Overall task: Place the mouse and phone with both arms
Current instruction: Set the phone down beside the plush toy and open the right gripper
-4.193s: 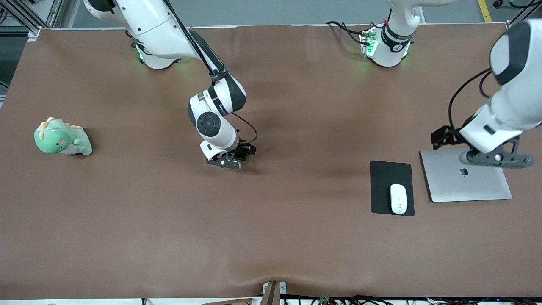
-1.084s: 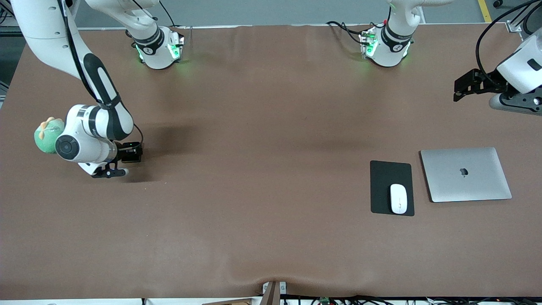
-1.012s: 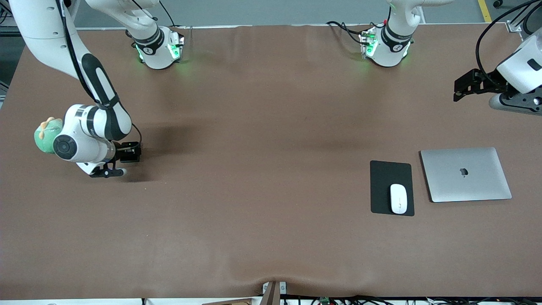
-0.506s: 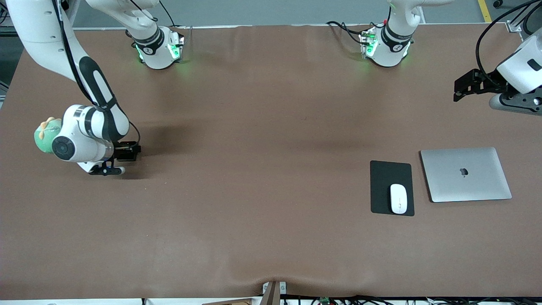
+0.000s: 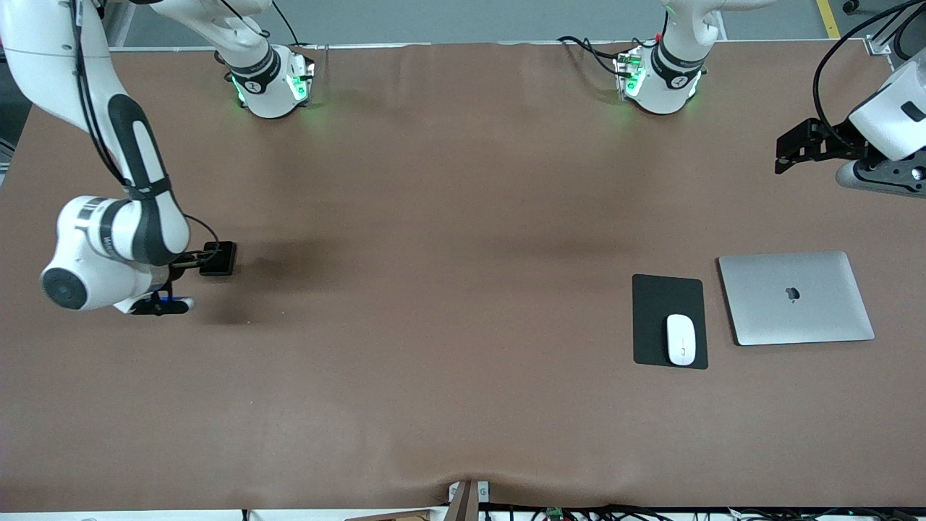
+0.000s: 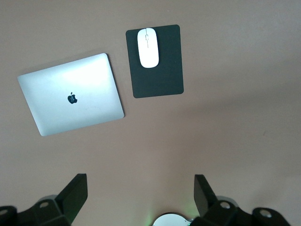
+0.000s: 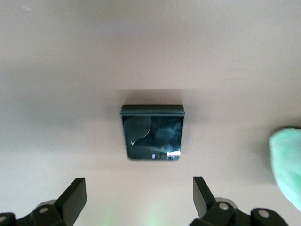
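Right gripper point(image 7: 136, 200) hangs with its fingers point(image 7: 73, 193) spread wide and nothing between them, over the brown table point(image 5: 448, 304) at the right arm's end. The phone point(image 7: 152, 133) lies flat on the table under it, clear of both fingers; its glossy black face shows reflections, and in the front view it appears as a small dark square point(image 5: 218, 258) just beside the right wrist. A pale green soft object point(image 7: 287, 162) sits near the phone at the edge of the right wrist view; in the front view it is hidden by the arm. Left gripper point(image 6: 141, 200) waits raised over the left arm's end of the table, fingers point(image 6: 75, 195) likewise apart and empty; in the front view only its black hardware point(image 5: 814, 145) and part of the white wrist show at the frame edge. Below it, the mouse point(image 5: 681, 339) rests on a matte black pad point(image 5: 655, 304), on the pad's part nearer the front camera and toward the laptop side. A closed silver laptop point(image 5: 796, 297) lies just beside the pad, toward the left arm's end, not touching it. Mouse and phone are well apart, at the two ends of the table. Both arm bases glow green along the table edge farthest from the front camera.
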